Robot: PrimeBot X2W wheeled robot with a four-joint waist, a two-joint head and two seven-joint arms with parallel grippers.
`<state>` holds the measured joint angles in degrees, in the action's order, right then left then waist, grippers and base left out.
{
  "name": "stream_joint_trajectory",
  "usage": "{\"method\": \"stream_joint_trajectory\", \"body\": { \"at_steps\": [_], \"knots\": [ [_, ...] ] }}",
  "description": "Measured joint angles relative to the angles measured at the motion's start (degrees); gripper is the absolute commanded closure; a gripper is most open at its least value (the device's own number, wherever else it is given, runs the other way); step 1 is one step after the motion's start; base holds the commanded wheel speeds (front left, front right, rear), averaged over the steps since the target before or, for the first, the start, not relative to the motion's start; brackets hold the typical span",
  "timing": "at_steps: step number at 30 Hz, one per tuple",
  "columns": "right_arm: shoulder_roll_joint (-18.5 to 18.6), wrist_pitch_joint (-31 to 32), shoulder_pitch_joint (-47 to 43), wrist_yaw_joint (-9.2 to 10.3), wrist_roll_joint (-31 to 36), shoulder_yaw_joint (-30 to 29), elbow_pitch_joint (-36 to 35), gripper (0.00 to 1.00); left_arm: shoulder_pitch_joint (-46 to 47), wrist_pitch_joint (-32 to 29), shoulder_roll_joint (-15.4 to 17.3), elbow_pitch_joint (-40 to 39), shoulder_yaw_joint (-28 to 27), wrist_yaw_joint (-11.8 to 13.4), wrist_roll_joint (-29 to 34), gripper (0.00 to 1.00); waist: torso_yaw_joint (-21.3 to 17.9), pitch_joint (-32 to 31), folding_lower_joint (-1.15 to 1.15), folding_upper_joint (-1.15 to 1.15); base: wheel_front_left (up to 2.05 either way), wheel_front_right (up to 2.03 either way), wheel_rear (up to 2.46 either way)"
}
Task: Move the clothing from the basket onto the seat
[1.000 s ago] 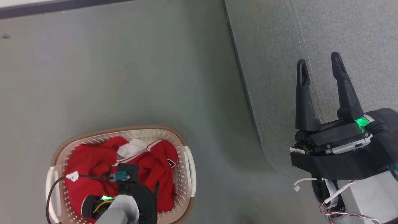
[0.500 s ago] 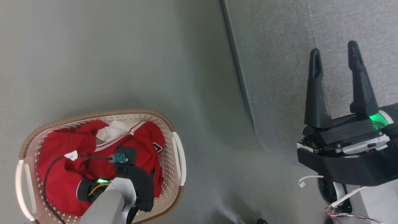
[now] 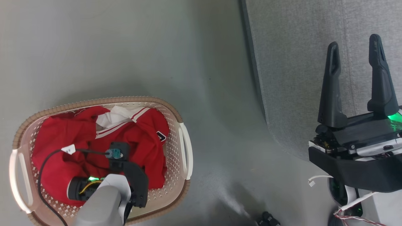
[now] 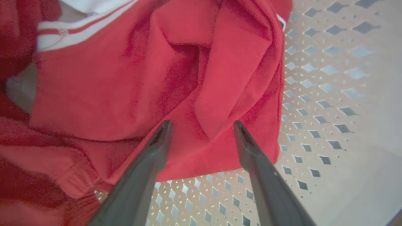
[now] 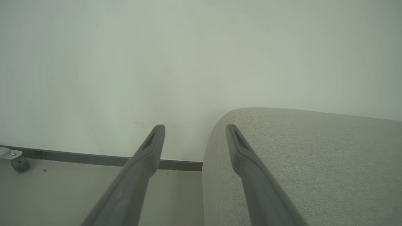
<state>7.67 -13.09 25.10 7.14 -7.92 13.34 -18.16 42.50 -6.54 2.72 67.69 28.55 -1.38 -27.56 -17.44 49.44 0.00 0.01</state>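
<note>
Laundry first: the clothing [image 3: 62, 138] is all in the basket [image 3: 94, 102]. It's a bright red heap, with white stripes and a bit of white showing at its 12 o'clock end. In the head view the basket sits on the floor [image 3: 157, 47] at about 8 o'clock. The seat [image 3: 292, 62], a big grey thing, takes up the 1 to 3 o'clock side, well apart from the basket, with floor between them.

The left gripper [image 4: 202, 124] points down into the basket, right over the red fabric. Its jaws stand wide apart and a raised fold of the cloth lies between the two tips, but nothing is pinched. I can't tell if the tips actually touch the cloth. The basket's perforated bottom shows at 3 to 5 o'clock in that wrist view.

The right gripper [image 3: 355, 47] is at roughly 3 o'clock in the head view, over the seat near its rounded corner, fingers pointing to 12 o'clock. Its jaws are spread wide too, with nothing in them. Its own camera looks past that corner to a pale wall [image 5: 188, 47] with a dark baseboard [image 5: 78, 157], and there's a small caster [image 5: 17, 161] on the floor at 9 o'clock.
</note>
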Motion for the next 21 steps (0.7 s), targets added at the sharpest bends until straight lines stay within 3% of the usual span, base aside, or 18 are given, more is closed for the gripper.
{"method": "stream_joint_trajectory", "body": {
  "at_steps": [7,10,11,12,21],
  "knots": [
    [0.0,0.9,-1.1,0.0,0.9,-0.5,-1.7,0.0,2.5,0.0,0.0,1.0,-0.2,0.9,0.0,0.0,1.2,1.3,0.0,0.0,0.0,0.0,0.0],
    [-0.2,1.0,-1.0,0.0,0.9,-0.3,-1.6,0.0,2.9,0.0,0.0,1.8,-0.2,0.3,0.0,0.79,1.7,1.7,0.0,0.0,0.0,0.0,0.0],
    [-0.2,1.2,-1.0,0.0,0.9,-0.3,-1.7,0.0,2.9,0.0,0.0,2.0,-0.1,-0.2,0.0,0.79,1.8,1.7,0.0,0.0,0.0,0.0,0.0],
    [-0.2,1.4,-1.0,0.0,0.9,-0.4,-1.7,0.0,2.9,0.0,0.0,2.1,-0.1,-0.2,0.0,1.0,1.9,1.8,0.0,0.0,0.0,0.0,0.0],
    [-0.2,1.9,-1.0,0.0,0.9,-0.8,-1.9,0.0,3.2,0.0,-0.1,2.7,0.3,-1.2,0.0,1.0,2.3,1.9,0.0,-0.01,0.0,0.0,0.0]
  ]
}}
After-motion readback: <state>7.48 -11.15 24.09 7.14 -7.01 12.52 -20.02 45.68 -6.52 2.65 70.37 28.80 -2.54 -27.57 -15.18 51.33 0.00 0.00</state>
